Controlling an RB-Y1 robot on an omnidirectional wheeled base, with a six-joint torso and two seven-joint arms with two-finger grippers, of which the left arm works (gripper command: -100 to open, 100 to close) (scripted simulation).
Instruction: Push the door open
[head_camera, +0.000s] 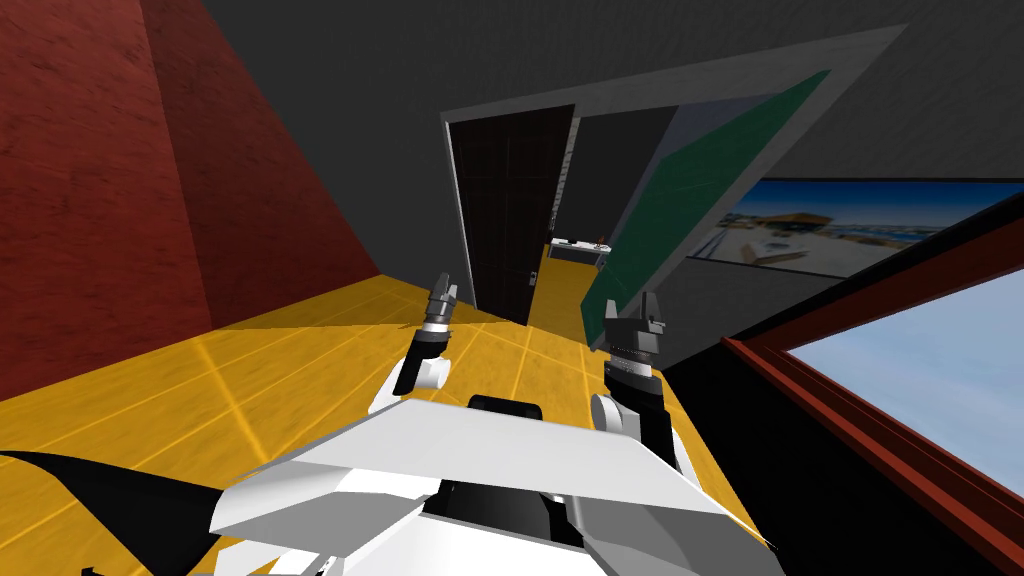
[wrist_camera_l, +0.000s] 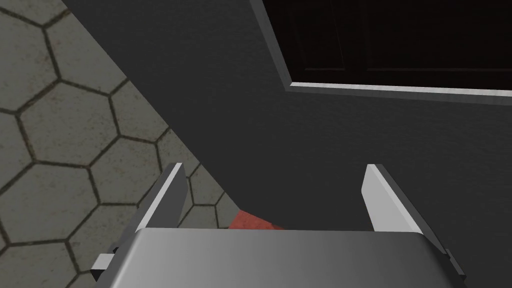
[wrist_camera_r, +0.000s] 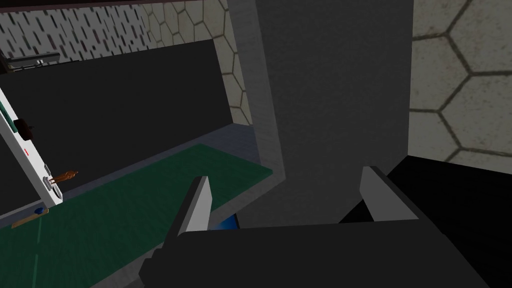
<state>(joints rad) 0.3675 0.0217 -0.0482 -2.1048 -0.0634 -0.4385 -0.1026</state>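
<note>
Yellow floor (head_camera: 300, 350) runs up to a grey door frame (head_camera: 700, 85) in mid-frame, where the green door (head_camera: 700, 190) stands ajar, centre-right. The right tool (head_camera: 633, 305) hangs open just beside its lower edge, and the left tool (head_camera: 445, 285) is open too, further left.

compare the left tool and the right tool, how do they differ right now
Place: the left tool hangs before the dark grey wall just left of the doorway, while the right tool is close to the lower edge of the green door panel.
Facing: the left tool points at a dark grey wall, the right tool at the grey door frame.
Shared: both tools are open and hold nothing.
</note>
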